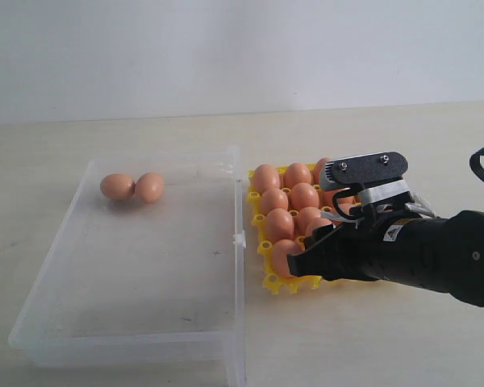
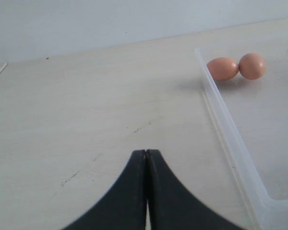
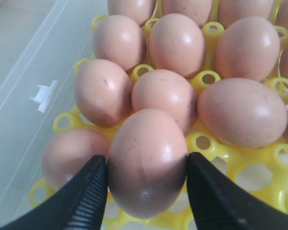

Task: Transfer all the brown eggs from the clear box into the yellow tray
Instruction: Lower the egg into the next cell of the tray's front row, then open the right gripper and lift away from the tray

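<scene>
At the near edge of the yellow tray, the right pincer pinches a brown egg; left pincer pressed together

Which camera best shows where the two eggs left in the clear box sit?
The exterior view: the two brown eggs lie touching near the far left corner of the clear box, whole box visible. The left wrist view shows them larger, but only part of the box. The right wrist view misses them.
</scene>
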You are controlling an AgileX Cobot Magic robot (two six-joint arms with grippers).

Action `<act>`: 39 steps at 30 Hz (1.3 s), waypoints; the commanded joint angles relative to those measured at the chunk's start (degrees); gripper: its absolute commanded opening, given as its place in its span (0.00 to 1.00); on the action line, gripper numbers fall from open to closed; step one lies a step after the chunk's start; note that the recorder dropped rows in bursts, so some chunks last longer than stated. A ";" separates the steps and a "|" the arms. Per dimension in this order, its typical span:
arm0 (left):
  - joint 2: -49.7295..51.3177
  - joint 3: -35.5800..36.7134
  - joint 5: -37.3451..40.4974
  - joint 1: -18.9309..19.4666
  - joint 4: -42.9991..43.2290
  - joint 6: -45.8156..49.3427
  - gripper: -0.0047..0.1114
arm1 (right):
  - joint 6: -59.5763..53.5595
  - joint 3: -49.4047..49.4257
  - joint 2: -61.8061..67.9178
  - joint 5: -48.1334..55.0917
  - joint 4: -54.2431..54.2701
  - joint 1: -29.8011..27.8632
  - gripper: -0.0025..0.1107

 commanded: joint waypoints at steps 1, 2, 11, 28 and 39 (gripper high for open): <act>-0.32 -0.23 -0.35 -0.30 -0.31 -0.15 0.04 | -0.06 0.23 -0.42 -1.26 -0.32 0.04 0.02; -0.32 -0.23 -0.35 -0.30 -0.31 -0.15 0.04 | -0.19 0.23 -0.42 -1.35 -0.32 0.04 0.02; -0.32 -0.23 -0.35 -0.30 -0.31 -0.15 0.04 | -0.16 0.23 -0.42 -1.24 -0.32 0.04 0.23; -0.32 -0.23 -0.35 -0.30 -0.31 -0.15 0.04 | -0.16 0.48 -0.42 0.05 -0.23 0.04 0.48; -0.32 -0.23 -0.35 -0.30 -0.31 -0.15 0.04 | -0.16 0.48 -0.42 0.15 -0.19 0.04 0.54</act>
